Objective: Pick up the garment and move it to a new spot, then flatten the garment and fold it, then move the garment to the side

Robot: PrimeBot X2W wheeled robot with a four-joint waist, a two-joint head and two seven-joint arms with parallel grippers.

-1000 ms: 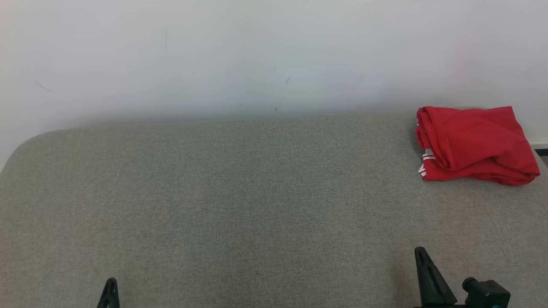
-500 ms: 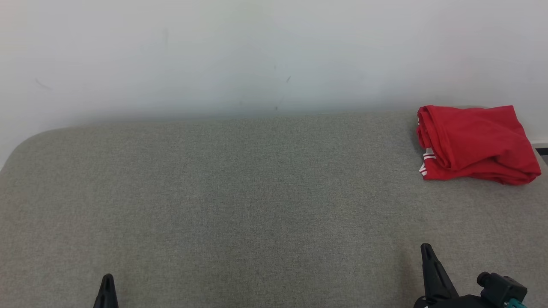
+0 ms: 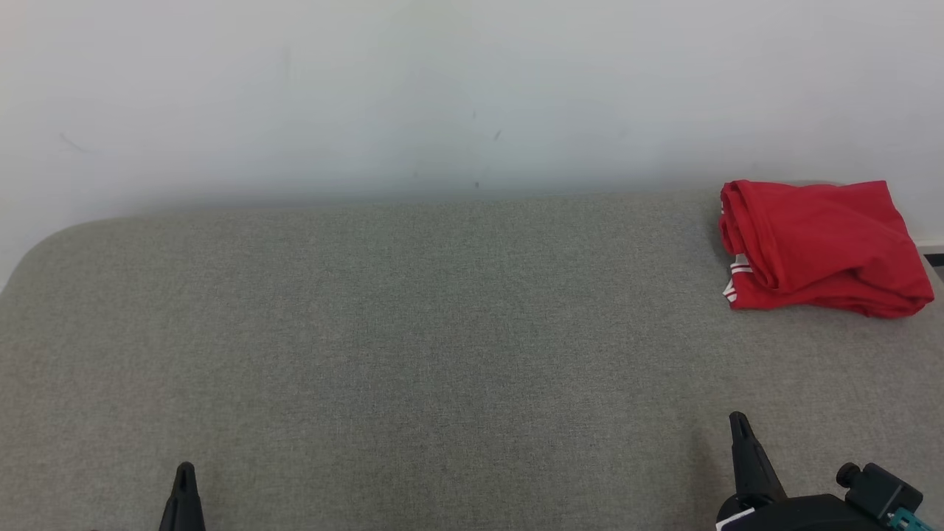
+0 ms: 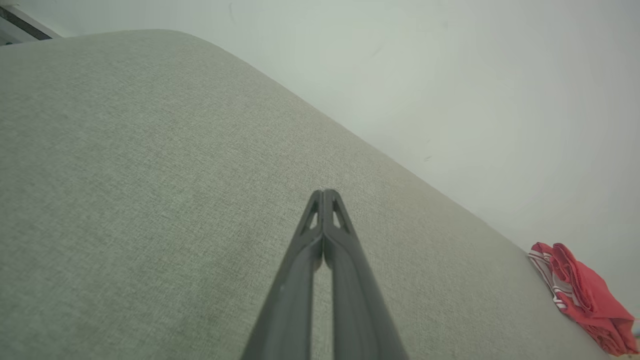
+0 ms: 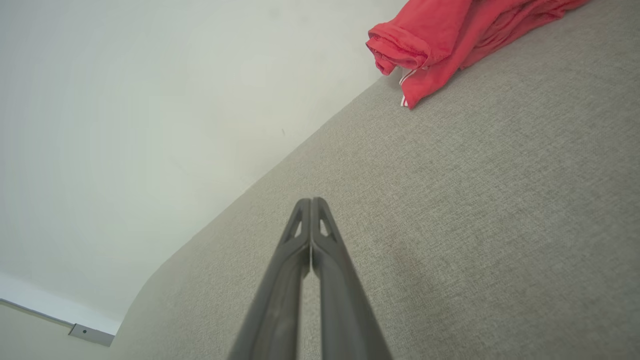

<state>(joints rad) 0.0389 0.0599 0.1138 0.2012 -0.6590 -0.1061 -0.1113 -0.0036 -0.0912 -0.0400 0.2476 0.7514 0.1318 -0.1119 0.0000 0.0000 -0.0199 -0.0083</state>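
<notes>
The garment [image 3: 822, 247] is red with white stripes at one edge, folded into a rough bundle at the far right of the grey fabric surface [image 3: 442, 332]. It also lies at the lower right of the left wrist view [image 4: 582, 295] and at the top of the right wrist view [image 5: 450, 35]. My left gripper [image 3: 184, 472] [image 4: 324, 192] is shut and empty near the front edge at the left. My right gripper [image 3: 737, 420] [image 5: 311, 201] is shut and empty at the front right, well short of the garment.
A plain white wall [image 3: 442, 88] rises right behind the grey surface. The surface's back left corner [image 3: 51, 243] is rounded. The garment lies close to the surface's right edge [image 3: 933, 273].
Both gripper tips have risen slightly in the head view, and the right wrist has shifted a little to the right. The garment has stayed put.
</notes>
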